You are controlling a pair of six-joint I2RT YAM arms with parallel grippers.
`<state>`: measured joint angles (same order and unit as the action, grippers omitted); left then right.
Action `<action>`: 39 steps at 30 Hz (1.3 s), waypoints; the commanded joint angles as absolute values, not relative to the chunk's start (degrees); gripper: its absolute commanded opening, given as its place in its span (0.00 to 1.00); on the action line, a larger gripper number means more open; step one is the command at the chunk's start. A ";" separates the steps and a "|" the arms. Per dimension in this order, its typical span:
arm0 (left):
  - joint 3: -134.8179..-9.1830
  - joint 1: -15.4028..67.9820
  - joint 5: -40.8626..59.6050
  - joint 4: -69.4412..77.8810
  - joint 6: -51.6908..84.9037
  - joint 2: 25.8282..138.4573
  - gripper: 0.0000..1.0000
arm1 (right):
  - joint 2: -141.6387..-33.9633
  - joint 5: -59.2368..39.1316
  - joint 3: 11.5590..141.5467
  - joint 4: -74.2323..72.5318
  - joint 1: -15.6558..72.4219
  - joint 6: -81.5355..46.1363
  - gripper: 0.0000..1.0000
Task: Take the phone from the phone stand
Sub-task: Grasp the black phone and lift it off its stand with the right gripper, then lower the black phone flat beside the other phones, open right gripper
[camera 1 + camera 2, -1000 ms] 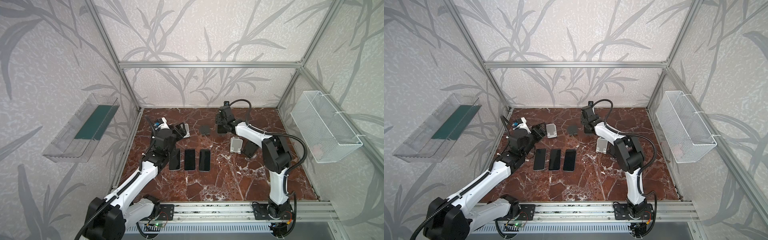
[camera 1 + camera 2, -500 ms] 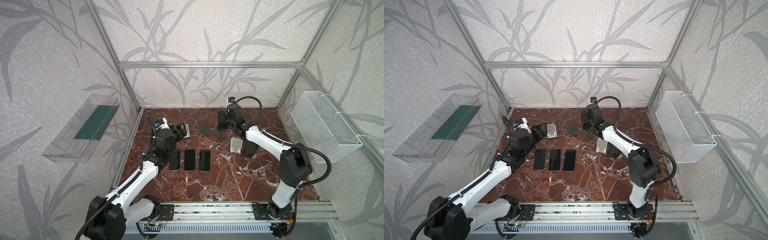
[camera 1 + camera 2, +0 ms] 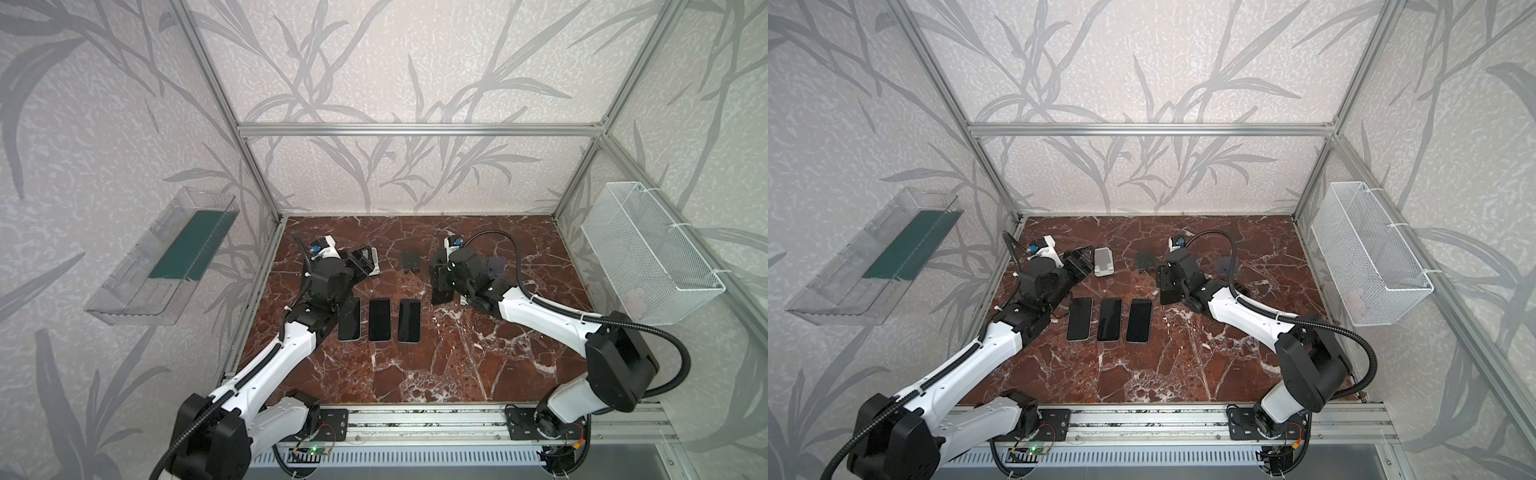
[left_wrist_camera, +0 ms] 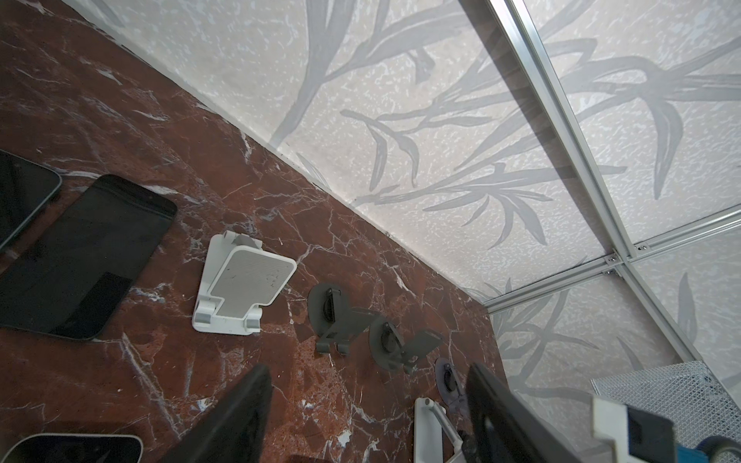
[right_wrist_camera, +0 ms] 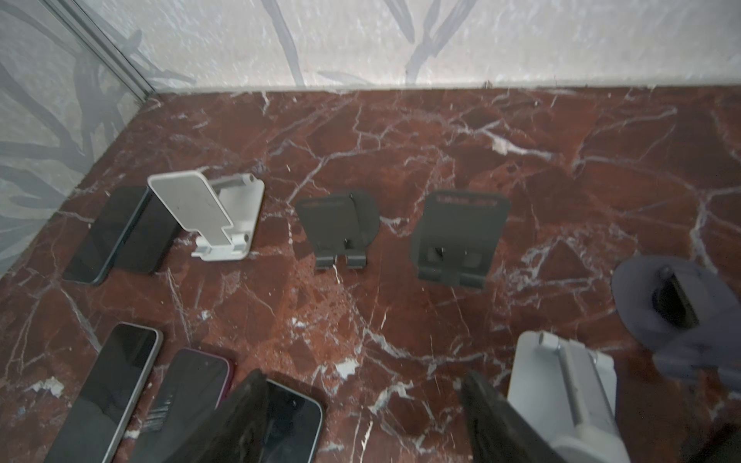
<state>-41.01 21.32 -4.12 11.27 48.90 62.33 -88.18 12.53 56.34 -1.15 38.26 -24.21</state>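
left hand (image 4: 369,368) and right hand (image 5: 363,375) being held spread, empty | 5 phones (image 3: 379,320) being seen flat near white stand (image 3: 1104,262), none on any stand | judged: loaded stand being sought before any pinch

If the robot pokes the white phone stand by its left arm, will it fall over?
Probably not from a low push. The white stand has a flat base on the table, so it would likely slide on the smooth marble. A push high on its tilted back plate might tip or fold it, since that plate sits on a thin arm.
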 commanded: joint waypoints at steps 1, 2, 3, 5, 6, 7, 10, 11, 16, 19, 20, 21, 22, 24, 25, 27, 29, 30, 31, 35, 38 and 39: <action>-40.62 21.25 -3.46 13.06 49.91 61.04 0.77 | -84.56 9.91 54.50 -0.38 38.50 -27.54 0.56; -40.59 21.23 -3.46 13.10 50.01 60.89 0.76 | -84.39 9.09 54.01 0.43 38.50 -27.97 0.56; -40.52 21.27 -3.35 13.18 50.13 60.82 0.76 | -84.21 8.32 53.57 1.44 38.57 -28.64 0.56; -40.57 21.27 -3.07 13.32 50.41 60.79 0.77 | -84.22 6.95 52.84 2.60 38.59 -29.52 0.56; -40.58 21.27 -3.00 13.23 50.57 60.80 0.76 | -84.56 6.44 52.65 2.90 38.58 -29.45 0.56; -40.64 21.27 -2.99 13.12 50.71 60.89 0.77 | -84.93 6.23 52.58 3.34 38.59 -29.36 0.56; -40.70 21.23 -2.90 12.94 50.74 61.24 0.77 | -86.61 4.38 52.60 3.49 38.59 -29.30 0.57; -40.78 21.35 -2.93 12.95 50.78 61.37 0.76 | -87.26 3.72 52.72 3.80 38.59 -29.56 0.57; -40.82 21.62 -2.87 12.74 50.26 62.52 0.76 | -89.92 1.44 51.24 1.56 38.63 -33.11 0.57; -41.02 21.71 -2.31 12.75 50.32 63.39 0.76 | -90.83 1.36 50.07 0.60 38.94 -34.80 0.57; -41.03 21.71 -1.93 12.74 50.47 63.58 0.76 | -90.96 1.28 49.65 0.26 39.03 -35.33 0.57; -41.13 21.80 -1.53 12.74 50.75 63.79 0.76 | -91.19 0.90 49.04 -0.38 39.12 -35.90 0.57; -41.17 21.79 -1.18 12.78 50.88 63.96 0.75 | -91.47 0.75 48.73 -0.95 39.24 -36.19 0.57; -41.17 21.86 -0.89 12.94 51.12 64.30 0.75 | -92.55 0.79 48.65 -0.67 39.63 -36.16 0.57; -41.19 21.88 -0.81 12.99 51.31 64.34 0.75 | -92.92 0.87 48.77 -0.13 39.84 -36.16 0.57; -41.18 21.86 -0.55 13.05 51.51 64.38 0.75 | -93.79 1.72 48.61 -0.08 40.49 -36.21 0.57; -41.10 21.80 -0.66 13.15 51.42 64.20 0.75 | -94.66 3.05 48.66 -0.01 40.91 -38.09 0.57; -41.06 21.83 -0.82 13.10 51.37 64.08 0.75 | -95.07 3.85 48.82 0.18 41.10 -38.50 0.57; -41.05 21.81 -1.03 13.10 51.18 64.03 0.75 | -95.47 4.67 48.93 0.18 41.34 -38.80 0.57; -40.98 21.81 -1.07 13.18 51.17 63.68 0.75 | -97.46 15.23 51.84 3.80 44.79 -39.35 0.60; -41.02 21.83 -0.70 13.36 51.41 63.74 0.74 | -100.88 19.84 53.46 4.53 47.10 -40.09 0.61; -40.97 21.88 -0.66 13.36 51.42 63.78 0.74 | -101.59 20.90 53.61 4.47 47.43 -40.88 0.62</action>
